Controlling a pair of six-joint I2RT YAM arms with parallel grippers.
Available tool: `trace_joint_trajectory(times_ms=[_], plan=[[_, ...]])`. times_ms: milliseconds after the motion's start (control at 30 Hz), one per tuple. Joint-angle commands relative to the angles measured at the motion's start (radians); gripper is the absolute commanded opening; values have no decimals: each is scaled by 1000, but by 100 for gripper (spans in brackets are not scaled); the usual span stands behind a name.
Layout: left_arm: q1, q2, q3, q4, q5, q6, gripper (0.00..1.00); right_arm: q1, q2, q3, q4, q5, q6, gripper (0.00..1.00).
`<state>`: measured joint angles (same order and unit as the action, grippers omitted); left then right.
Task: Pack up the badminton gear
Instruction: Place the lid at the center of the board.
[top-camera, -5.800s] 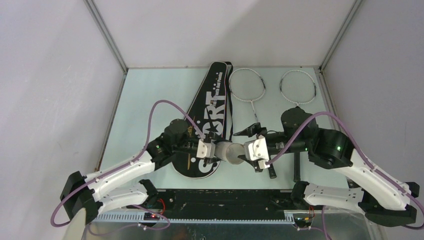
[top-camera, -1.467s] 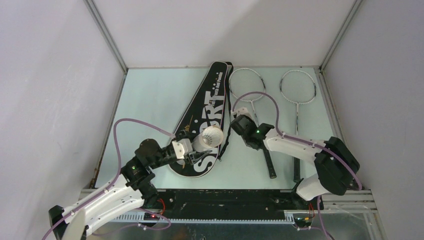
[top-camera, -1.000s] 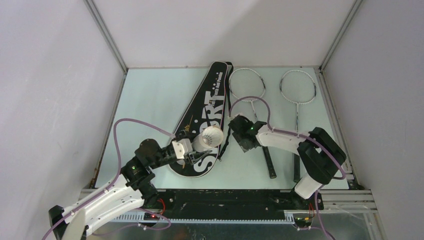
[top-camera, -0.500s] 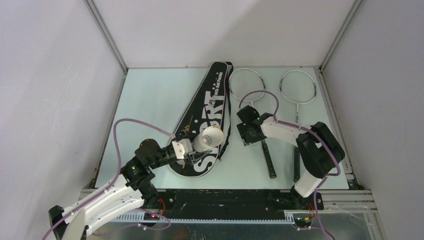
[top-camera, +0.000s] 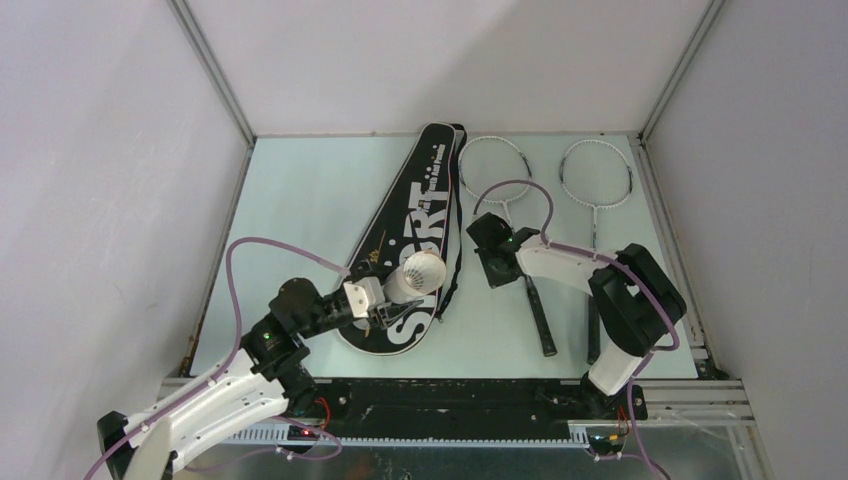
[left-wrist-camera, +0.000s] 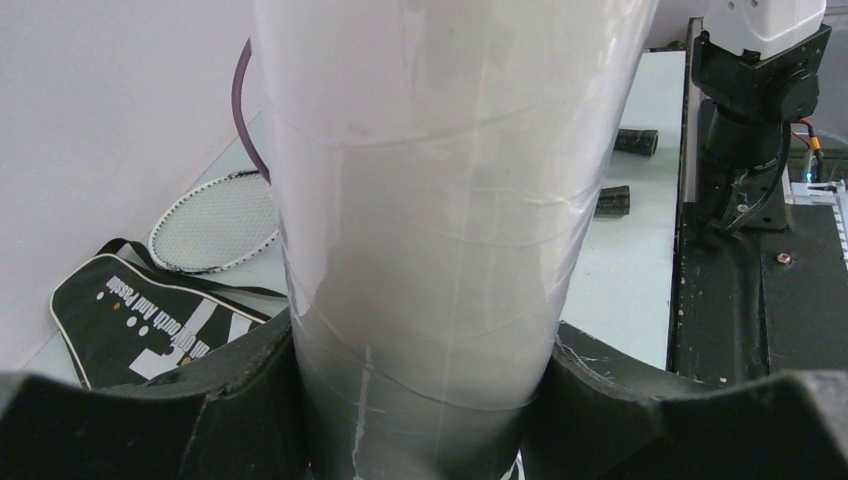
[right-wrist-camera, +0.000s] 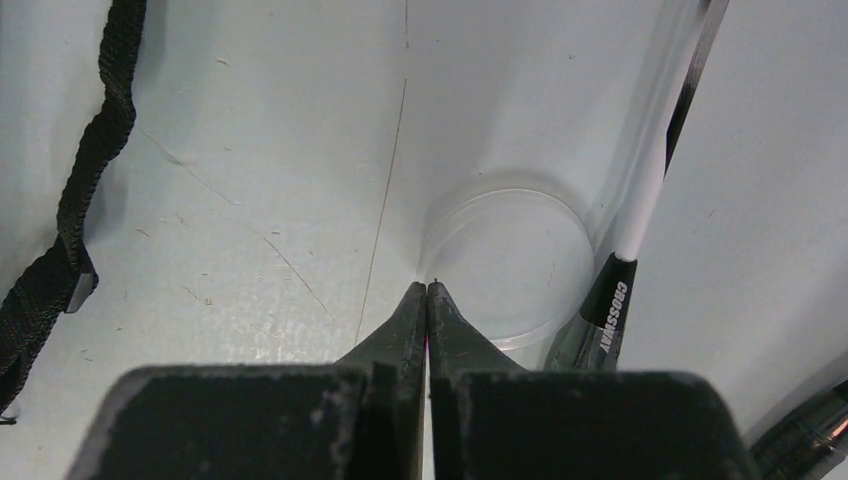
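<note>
**Operator:** State the nearest item first.

**Technician:** The left gripper (left-wrist-camera: 425, 405) clamps the white tube (left-wrist-camera: 440, 200) near its base, one finger on each side. It holds the tube above the wide near end of the black "SPORT" bag (top-camera: 425, 215), with the open end turned up and to the right. Whether the tube holds shuttlecocks cannot be told.

**Operator:** And the right arm?

**Technician:** The right gripper (right-wrist-camera: 428, 300) is down at the table (top-camera: 300, 200), right of the bag, with its jaws closed tip to tip. The tips meet at the near-left rim of a clear round lid (right-wrist-camera: 520, 265) lying flat on the table. Whether the rim is caught between them cannot be told. The shaft of the left racket (top-camera: 493, 168) lies just beside the lid on its right. The bag's strap (right-wrist-camera: 80, 180) is well to the left.

**Operator:** What is the step in hand, and how should it be done?

**Technician:** It is probably lifting the lid to cap the tube.
1. Raise the right gripper slowly and confirm that the lid comes up with it.
2. If the lid stays flat, reopen and take the rim again, on the side away from the racket shaft.
3. Do not drag sideways, because the lid could slide under the shaft.
4. Hold the tube steady and bring the lid square to its mouth.

**Operator:** What lies farther off?

**Technician:** The head of the right racket (top-camera: 596, 172) and the bag's narrow end lie at the far edge. Neither racket is packed yet.
</note>
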<state>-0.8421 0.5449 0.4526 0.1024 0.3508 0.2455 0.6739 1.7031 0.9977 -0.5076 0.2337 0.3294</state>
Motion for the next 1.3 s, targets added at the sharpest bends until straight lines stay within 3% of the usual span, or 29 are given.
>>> trace_joint_trajectory(times_ms=[0,267,300,333,433,767,1267], plan=[[5,0,-8,-41,-24,5,46,29,6,7,11,19,35,0],[5,-6,-8,-43,-21,3,46,28,-177,7,45,7,15,0],[6,-9,-11,-38,-20,1,46,15,-186,6,37,1,22,3],[5,-8,-12,-29,-20,-1,47,7,-197,6,32,-4,39,19],[5,-5,-19,-16,-19,-5,47,-23,-196,6,1,-28,84,48],[6,22,-32,18,-27,-3,47,-29,-227,-133,22,-67,348,76],[5,19,-32,0,-56,9,47,-97,-52,-122,126,122,419,82]])
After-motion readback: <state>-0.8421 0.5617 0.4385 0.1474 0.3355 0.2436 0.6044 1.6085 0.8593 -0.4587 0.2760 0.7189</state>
